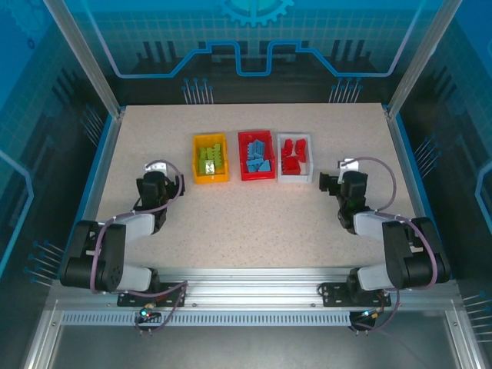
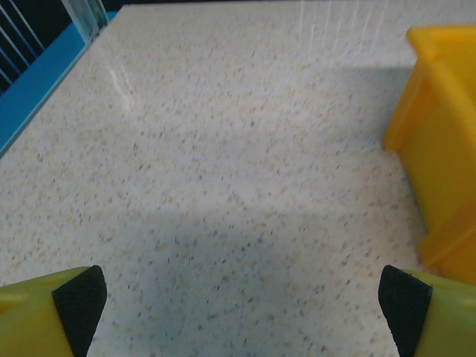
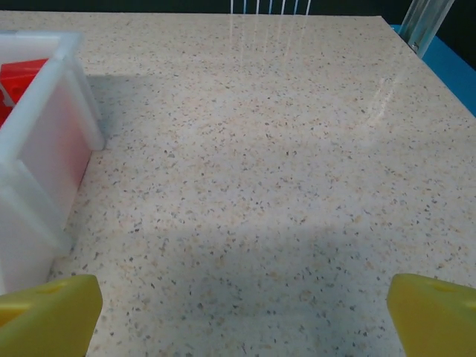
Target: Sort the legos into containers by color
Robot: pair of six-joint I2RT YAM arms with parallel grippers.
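Observation:
Three containers stand in a row at mid-table. The yellow-orange bin [image 1: 195, 157] holds lime green legos [image 1: 211, 159], the red bin [image 1: 241, 154] holds blue legos [image 1: 258, 156], and the white bin [image 1: 310, 157] holds red legos [image 1: 293, 156]. My left gripper [image 1: 157, 175] hovers to the left of the yellow bin, open and empty [image 2: 242, 301], with that bin's wall [image 2: 439, 163] at its right. To the right of the white bin sits my right gripper [image 1: 338, 178], also open with nothing between its fingers [image 3: 244, 309]. The white bin [image 3: 44, 141] with a red lego [image 3: 22, 74] lies at its left.
The speckled tabletop [image 1: 254, 223] stretches bare between the bins and the arm bases. Blue side rails [image 1: 104, 165] and transparent enclosure walls border the table. Both arms reach forward over the table.

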